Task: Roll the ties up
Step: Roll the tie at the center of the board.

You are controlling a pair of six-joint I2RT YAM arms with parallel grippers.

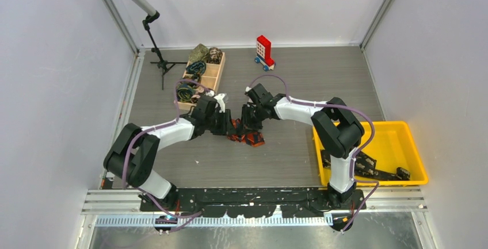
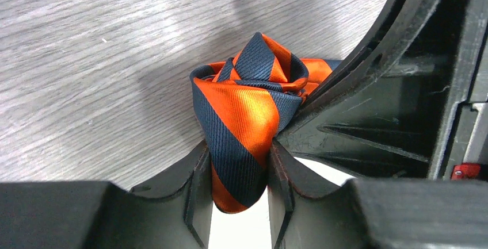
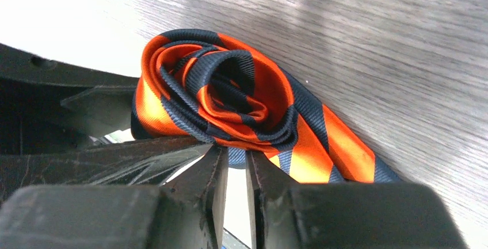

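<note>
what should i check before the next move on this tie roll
1. Left jaws on the orange-and-navy tie: ok, fabric fills the gap between them.
2. Right jaws on the roll's edge: ok, a fold is pinched in a narrow gap.
3. Roll tight and even: not ok, the coils look loose and lopsided in the right wrist view.
4. Tail rolled in: not ok, a flat length runs out across the table.
5. Free slot in the wooden tray: cannot tell, too small from above.
6. Toy block out of the way: ok, it stands far back.
</note>
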